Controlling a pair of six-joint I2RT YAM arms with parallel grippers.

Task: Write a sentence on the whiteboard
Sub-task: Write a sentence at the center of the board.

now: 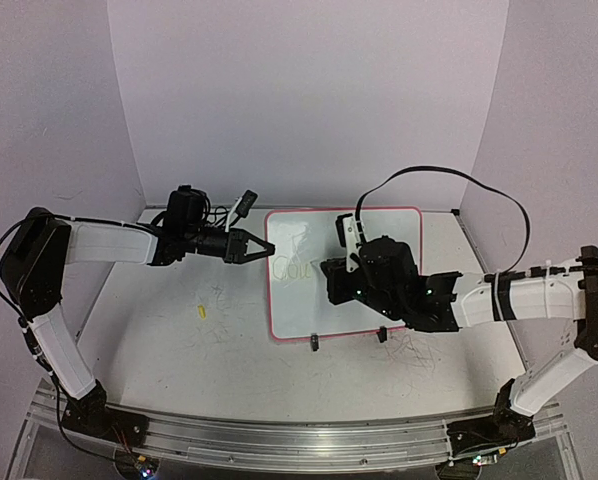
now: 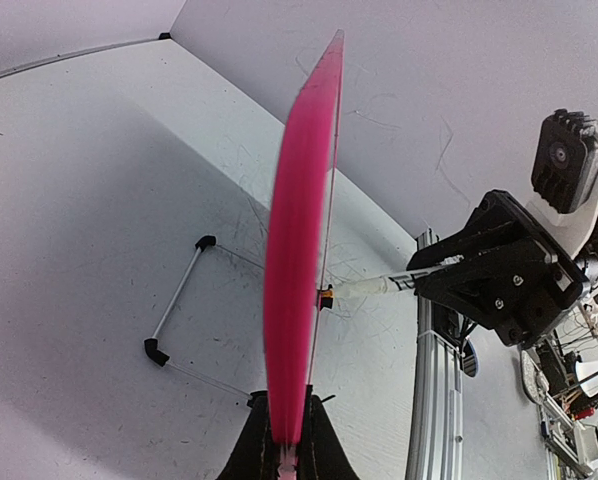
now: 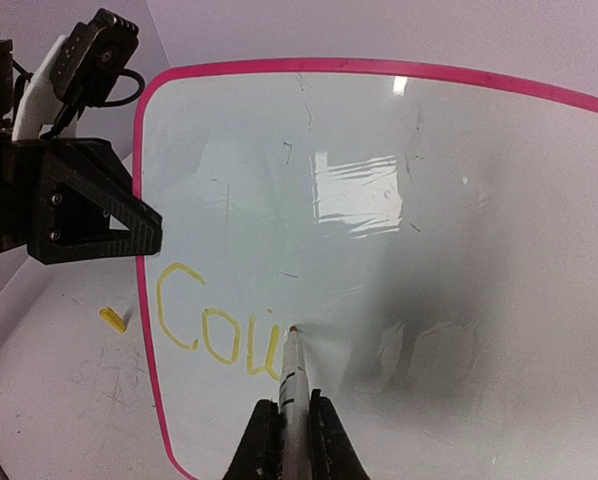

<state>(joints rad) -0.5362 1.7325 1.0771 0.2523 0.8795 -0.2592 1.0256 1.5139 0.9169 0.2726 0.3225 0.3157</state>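
Whiteboard (image 1: 304,312): propped on the desk (image 1: 179,350) between my two arms, with a pink-red rim all round.
Left end effector (image 2: 286,445): clamped on the whiteboard's left edge, one finger on each face; the board runs edge-on up my left wrist view.
Right end effector (image 3: 289,435): closed on a marker (image 3: 291,375), in front of the whiteboard's face.
Marker tip: touches the whiteboard just right of the last letter.
Sentence (image 3: 214,325): pale yellow strokes on the lower left part of the whiteboard; I can read "Cou".
Clip feet (image 1: 314,344): two small black pieces at the whiteboard's near edge.
Small yellow piece (image 1: 201,311): lies on the desk left of the whiteboard, apart from its rim; I cannot tell what it is.
Desk surface: thin scribble marks around the whiteboard.
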